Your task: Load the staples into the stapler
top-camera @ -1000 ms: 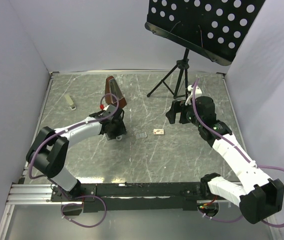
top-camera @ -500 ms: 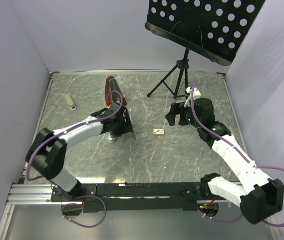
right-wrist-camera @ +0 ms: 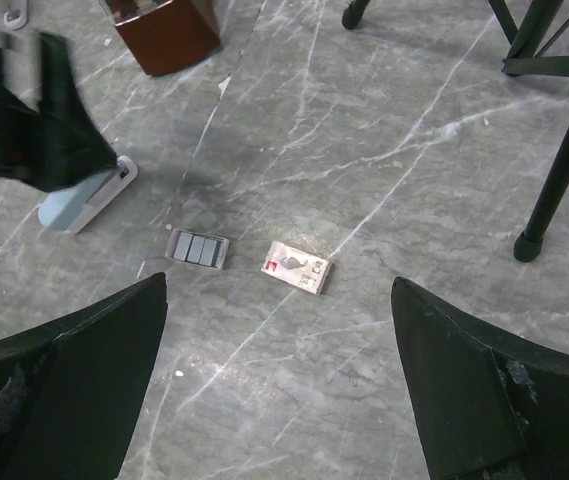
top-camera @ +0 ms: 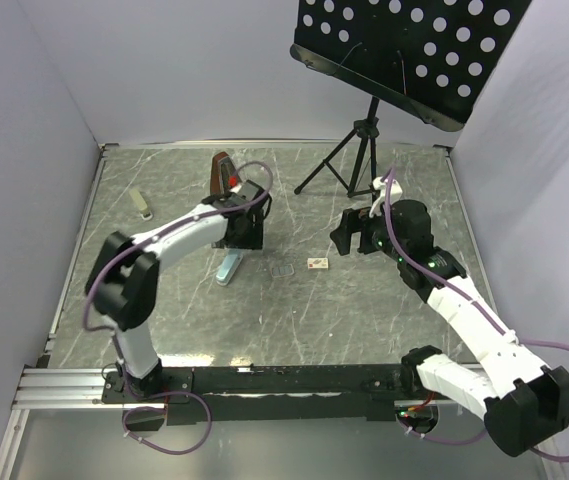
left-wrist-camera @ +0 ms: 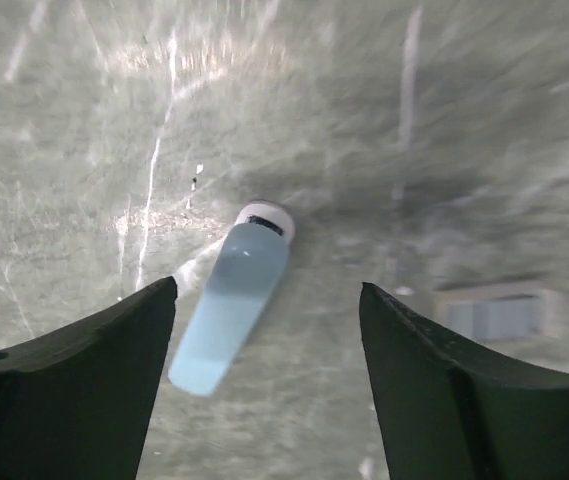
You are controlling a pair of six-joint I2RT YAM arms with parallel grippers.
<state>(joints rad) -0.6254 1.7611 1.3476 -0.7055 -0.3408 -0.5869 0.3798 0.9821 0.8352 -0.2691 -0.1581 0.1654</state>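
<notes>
Two staplers [top-camera: 227, 268], one box of staples [top-camera: 316, 264], one music stand [top-camera: 365, 128]

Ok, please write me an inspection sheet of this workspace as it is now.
Surface: grey marbled table, no spill seen.
Job's things: light blue stapler lies on the table below the left gripper; cream staple box lies apart, to its right; no loose staples seen.
Clutter: translucent grey piece between stapler and box; brown wedge-shaped object behind; small beige stapler far left.
Grippers: left gripper jaws open, holding nothing; right gripper jaws wide open, empty.
Cables: purple cables loop along both arms, off the things.
Surroundings: white walls; music stand on a tripod, at the back, a little right of centre.
</notes>
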